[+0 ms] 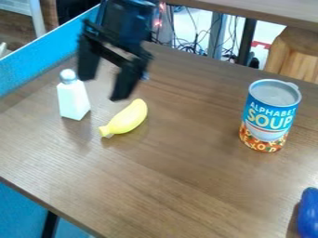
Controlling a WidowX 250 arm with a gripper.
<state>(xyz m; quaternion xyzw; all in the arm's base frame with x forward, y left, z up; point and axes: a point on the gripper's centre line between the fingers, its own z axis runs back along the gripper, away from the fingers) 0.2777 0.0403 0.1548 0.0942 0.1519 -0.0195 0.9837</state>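
My black gripper [104, 89] hangs over the upper left part of the table, its two fingers spread apart and nothing between them. Just below it on the tabletop lies a yellow toy banana [127, 119], its narrow end toward the lower left. A white bottle with a grey rounded cap [72, 99] stands upright to the left of the banana, near the left finger. Far to the right, a blue soup can [270, 115] with an orange patterned base stands upright.
A blue rounded object [308, 216] lies at the lower right edge of the view. The brown wooden table [180, 172] has a blue panel [37, 60] along its upper left side. Cables and a wooden stool stand behind the table.
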